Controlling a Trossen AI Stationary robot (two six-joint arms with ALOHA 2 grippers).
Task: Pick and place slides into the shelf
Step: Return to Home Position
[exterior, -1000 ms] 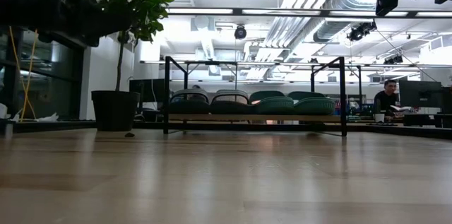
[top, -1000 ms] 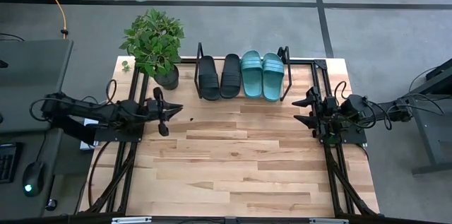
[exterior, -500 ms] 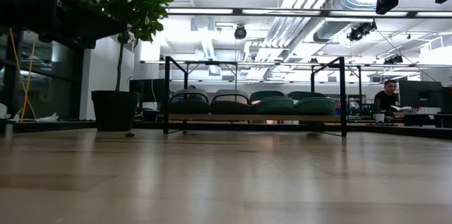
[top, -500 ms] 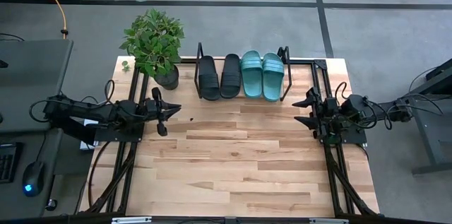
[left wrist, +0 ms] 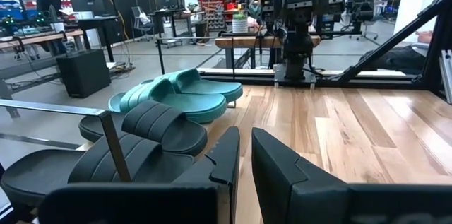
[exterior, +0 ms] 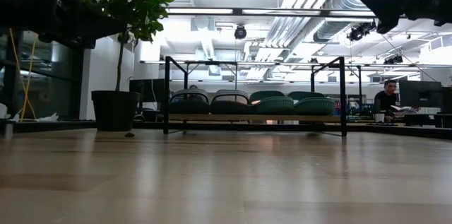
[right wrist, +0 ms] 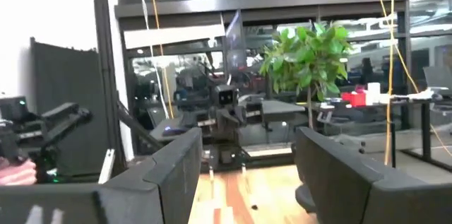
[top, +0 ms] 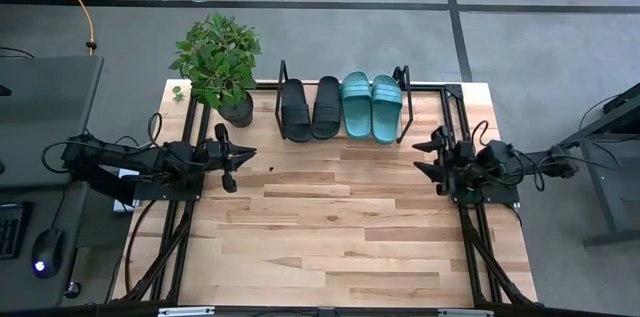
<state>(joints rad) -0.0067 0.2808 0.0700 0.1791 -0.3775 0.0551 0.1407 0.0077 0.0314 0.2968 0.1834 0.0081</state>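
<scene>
Slides [left wrist: 162,128] with wide ribbed straps, 4 in all, lie side by side on the low shelf [exterior: 240,118] of light wood and thin black metal loops. The left gripper [top: 250,154], its jaws pressed almost together and empty, hovers over the pale wooden tabletop [top: 330,227]. Just ahead of those jaws and off to one side sits the outer black slide [top: 294,111], then the inner black slide [top: 326,107], then the 2 teal-green slides [top: 356,105] beyond. Farther across, the right gripper [top: 422,157] faces back with jaws spread wide, holding nothing, the teal pair nearest it. A leafy green potted plant [top: 218,57] stands beside the shelf's black-slide end.
</scene>
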